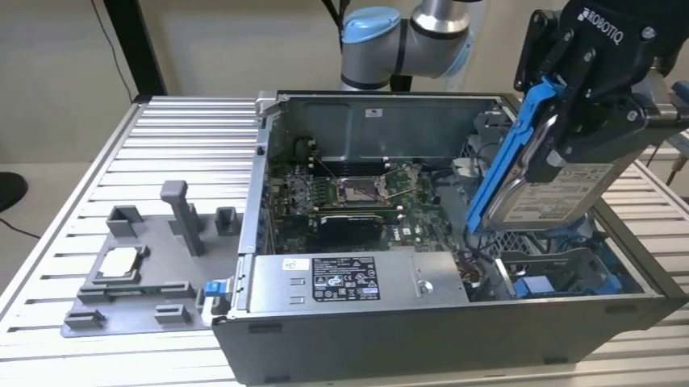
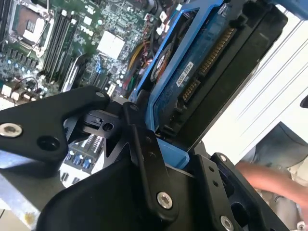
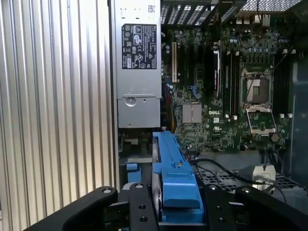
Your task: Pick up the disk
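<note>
The disk (image 1: 551, 197), a silver-grey drive with a white label in a blue bracket, hangs tilted above the open computer case (image 1: 431, 343) on the exterior view's right. My gripper (image 1: 562, 129) is shut on its upper part, with black fingers on both flat sides. In the first wrist view the blue bracket edge of the disk (image 3: 171, 168) runs out between the fingers (image 3: 139, 211). The second wrist view shows the disk (image 2: 207, 62) from its connector side, clamped by a black finger (image 2: 144, 149).
Below the disk lies the drive bay (image 1: 544, 282) with blue parts and cables. The grey power supply box (image 1: 344, 278) and motherboard (image 1: 356, 197) fill the case. A grey fixture (image 1: 140, 270) holding a small chip sits on the slatted table (image 1: 183, 137). A blurred hand (image 2: 269, 178) appears beside the case.
</note>
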You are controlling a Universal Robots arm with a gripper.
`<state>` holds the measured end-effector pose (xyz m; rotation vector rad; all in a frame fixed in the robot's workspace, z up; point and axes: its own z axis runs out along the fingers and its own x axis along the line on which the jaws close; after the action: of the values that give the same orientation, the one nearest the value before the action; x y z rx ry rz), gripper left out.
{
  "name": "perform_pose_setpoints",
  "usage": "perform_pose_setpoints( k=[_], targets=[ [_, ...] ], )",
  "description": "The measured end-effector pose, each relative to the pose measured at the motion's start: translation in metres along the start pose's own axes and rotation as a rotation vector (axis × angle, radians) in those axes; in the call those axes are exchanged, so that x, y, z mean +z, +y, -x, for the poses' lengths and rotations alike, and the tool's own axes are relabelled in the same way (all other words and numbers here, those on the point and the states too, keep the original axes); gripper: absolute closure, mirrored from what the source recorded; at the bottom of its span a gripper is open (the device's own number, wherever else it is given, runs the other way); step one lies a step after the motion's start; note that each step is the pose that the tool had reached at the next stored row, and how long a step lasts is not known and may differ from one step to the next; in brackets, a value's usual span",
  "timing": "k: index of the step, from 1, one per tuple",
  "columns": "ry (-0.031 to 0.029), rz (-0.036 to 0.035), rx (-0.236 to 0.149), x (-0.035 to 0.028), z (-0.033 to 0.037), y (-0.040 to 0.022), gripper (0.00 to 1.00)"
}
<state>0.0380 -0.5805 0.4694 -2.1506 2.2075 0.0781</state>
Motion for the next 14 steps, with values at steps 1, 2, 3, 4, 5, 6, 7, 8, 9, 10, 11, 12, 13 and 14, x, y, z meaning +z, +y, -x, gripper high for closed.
perform_pose_setpoints(
  k=[1, 2, 3, 4, 5, 6, 7, 8, 9, 10, 11, 12, 13, 14],
  targets=[
    [0.0000, 0.0000, 0.000, 0.0000, -0.0012, -0.0021, 1.00],
    [0.0000, 0.0000, 0.000, 0.0000, -0.0027, -0.0045, 1.00],
    [0.0000, 0.0000, 0.000, 0.0001, -0.0041, -0.0066, 1.00],
    [0.0000, -0.0001, 0.000, 0.0001, -0.0053, -0.0089, 1.00],
    [0.0001, 0.0000, 0.000, 0.0003, -0.0066, -0.0115, 1.00],
    [0.0000, 0.0000, 0.000, 0.0005, -0.0078, -0.0141, 1.00],
    [0.0000, 0.0000, 0.000, 0.0006, -0.0090, -0.0169, 1.00],
    [0.0000, 0.0000, 0.000, 0.0008, -0.0102, -0.0199, 1.00],
    [0.0000, 0.0000, 0.000, 0.0011, -0.0113, -0.0227, 1.00],
    [-0.0001, 0.0000, 0.000, 0.0016, -0.0123, -0.0256, 1.00],
    [-0.0001, 0.0000, 0.000, 0.0024, -0.0131, -0.0284, 1.00],
    [-0.0001, 0.0000, 0.000, 0.0033, -0.0137, -0.0314, 1.00],
    [-0.0001, 0.0000, 0.000, 0.0042, -0.0143, -0.0343, 1.00],
    [-0.0002, 0.0000, 0.000, 0.0053, -0.0149, -0.0372, 1.00]
  ],
)
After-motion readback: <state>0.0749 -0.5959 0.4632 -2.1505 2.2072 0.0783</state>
